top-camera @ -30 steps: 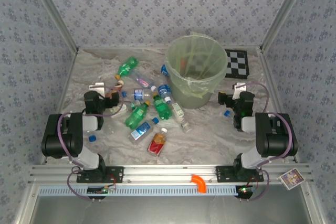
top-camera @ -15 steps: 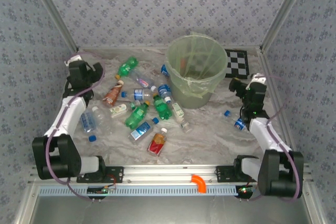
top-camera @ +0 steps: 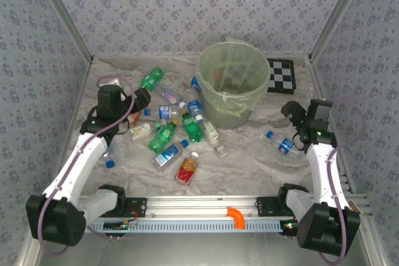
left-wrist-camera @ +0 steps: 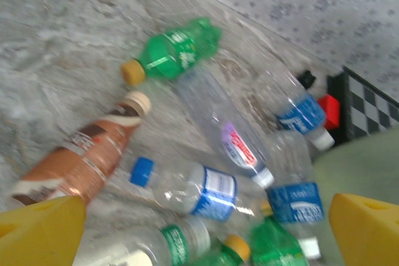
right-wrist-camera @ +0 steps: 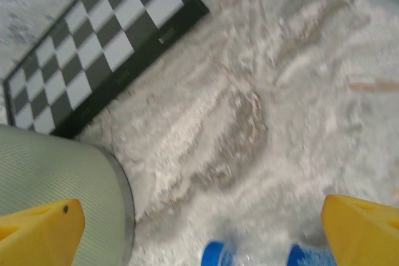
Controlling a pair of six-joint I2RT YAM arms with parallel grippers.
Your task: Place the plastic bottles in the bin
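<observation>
Enclosure: three walls (top-camera: pixel 174 4) in pale blue-grey floral wallpaper, metal posts (top-camera: pixel 62 14) at both far corners. Worktop (top-camera: pixel 249 160) — grey-white marbled covering, rumpled. Aluminium rail (top-camera: pixel 199 205) along its near edge. Checkerboard card (top-camera: pixel 282 74) at far right corner — flat. Light even, diffuse.

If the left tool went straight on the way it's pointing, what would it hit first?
The left tool, open, would likely meet the clear blue-capped bottle first; depth is unclear.
</observation>
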